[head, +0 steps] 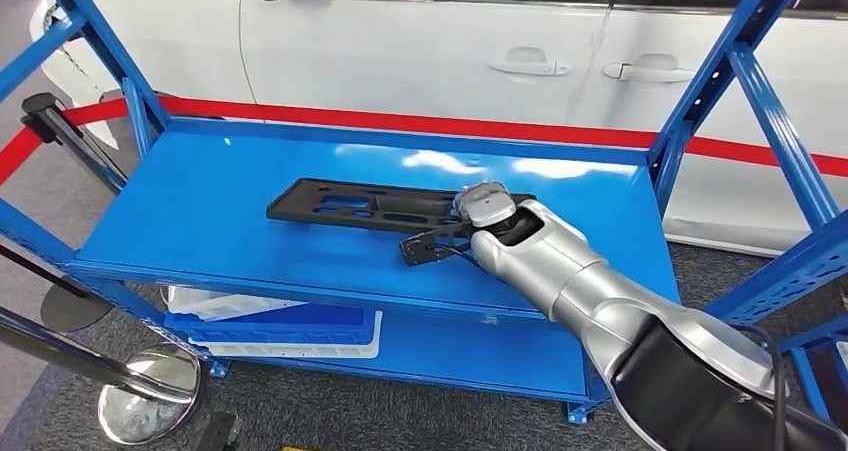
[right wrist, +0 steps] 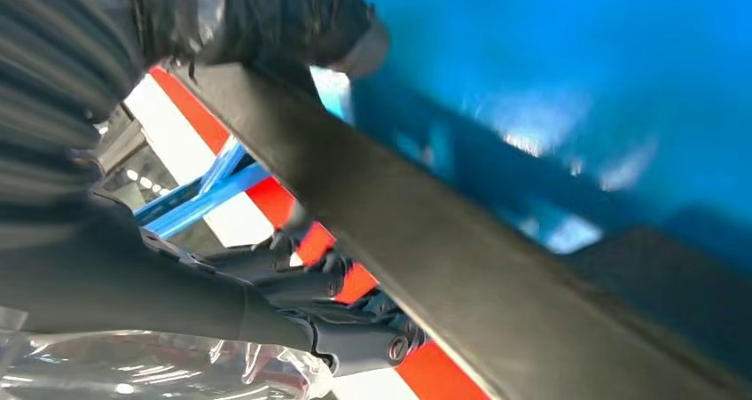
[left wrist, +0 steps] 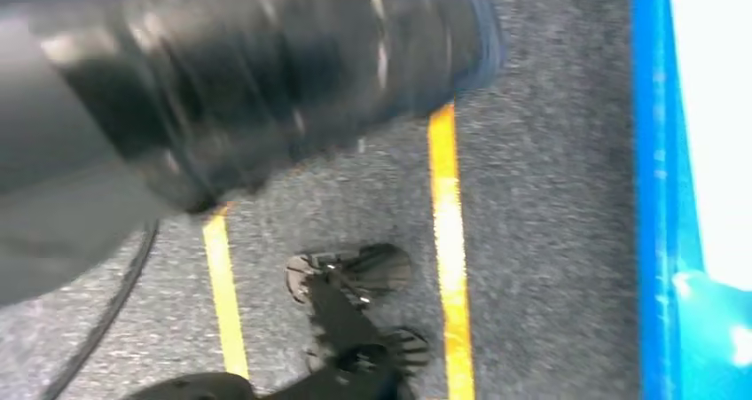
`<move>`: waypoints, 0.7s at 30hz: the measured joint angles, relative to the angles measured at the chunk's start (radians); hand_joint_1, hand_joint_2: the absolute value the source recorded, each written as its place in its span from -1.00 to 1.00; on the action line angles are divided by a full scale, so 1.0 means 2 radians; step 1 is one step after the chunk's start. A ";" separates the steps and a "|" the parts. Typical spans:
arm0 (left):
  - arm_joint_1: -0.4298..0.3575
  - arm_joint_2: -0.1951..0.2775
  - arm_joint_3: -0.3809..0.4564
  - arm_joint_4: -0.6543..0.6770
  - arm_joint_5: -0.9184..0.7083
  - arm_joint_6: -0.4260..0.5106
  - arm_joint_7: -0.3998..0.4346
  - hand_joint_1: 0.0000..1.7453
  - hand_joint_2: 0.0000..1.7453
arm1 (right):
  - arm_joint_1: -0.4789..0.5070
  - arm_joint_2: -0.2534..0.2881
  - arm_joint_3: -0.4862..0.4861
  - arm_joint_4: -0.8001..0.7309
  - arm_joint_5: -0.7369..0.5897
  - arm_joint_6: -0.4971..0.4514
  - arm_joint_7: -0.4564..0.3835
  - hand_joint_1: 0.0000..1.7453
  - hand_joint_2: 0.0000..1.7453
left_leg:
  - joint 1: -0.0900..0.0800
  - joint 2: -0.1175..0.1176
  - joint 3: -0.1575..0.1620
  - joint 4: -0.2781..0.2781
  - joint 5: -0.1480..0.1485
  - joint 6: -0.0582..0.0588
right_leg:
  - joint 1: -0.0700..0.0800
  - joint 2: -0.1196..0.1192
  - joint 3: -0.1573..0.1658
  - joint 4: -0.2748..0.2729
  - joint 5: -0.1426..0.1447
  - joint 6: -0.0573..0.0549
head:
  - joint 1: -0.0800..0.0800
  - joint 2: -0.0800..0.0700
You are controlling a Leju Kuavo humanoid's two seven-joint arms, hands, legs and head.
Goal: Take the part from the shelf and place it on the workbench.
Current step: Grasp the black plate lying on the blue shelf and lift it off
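My right hand [head: 487, 211] is on the right end of the black part [head: 370, 209], which is tilted up off the blue shelf [head: 200, 221], top level, a bit right of center. From the wrist cam my thumb [right wrist: 355, 41] and darker fingers [right wrist: 337, 329] sit on opp sides of the part's edge, so looks like I'm gripping it. Left hand: blurry wrist view of grey floor w/ yellow lines [left wrist: 448, 240], can't tell its state. White car [head: 420, 51] and red barrier band [head: 420, 123] behind the shelf, white tray [head: 290, 331] on the lower level.
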 joint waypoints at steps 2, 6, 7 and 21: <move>-0.001 0.001 0.000 0.000 0.002 -0.007 -0.009 -1.00 1.00 | -0.003 -0.001 0.000 0.000 -0.002 -0.007 -0.005 1.00 1.00 | -0.002 0.000 0.003 -0.008 0.000 0.005 | 0.001 0.002 0.000 -0.002 0.001 0.005 | 0.000 0.000; -0.003 0.001 0.000 0.000 0.002 -0.013 -0.018 -1.00 1.00 | -0.006 -0.002 0.000 0.000 -0.005 -0.024 -0.013 1.00 1.00 | 0.002 0.001 0.007 -0.015 0.005 0.017 | 0.002 -0.001 -0.017 0.035 -0.023 0.015 | 0.002 0.000; -0.004 0.001 -0.001 0.000 0.002 -0.013 -0.019 -1.00 1.00 | -0.006 -0.002 0.000 0.000 -0.006 -0.027 -0.014 1.00 1.00 | 0.002 0.001 0.007 -0.015 0.006 0.018 | 0.001 -0.002 -0.031 0.066 -0.039 0.016 | 0.003 0.000; -0.005 0.004 -0.002 0.000 0.015 -0.021 -0.036 -1.00 1.00 | -0.017 0.001 0.000 -0.025 0.000 -0.137 -0.037 1.00 1.00 | 0.000 0.000 -0.014 0.022 -0.018 -0.001 | -0.003 -0.002 -0.010 0.006 -0.001 -0.001 | 0.001 0.000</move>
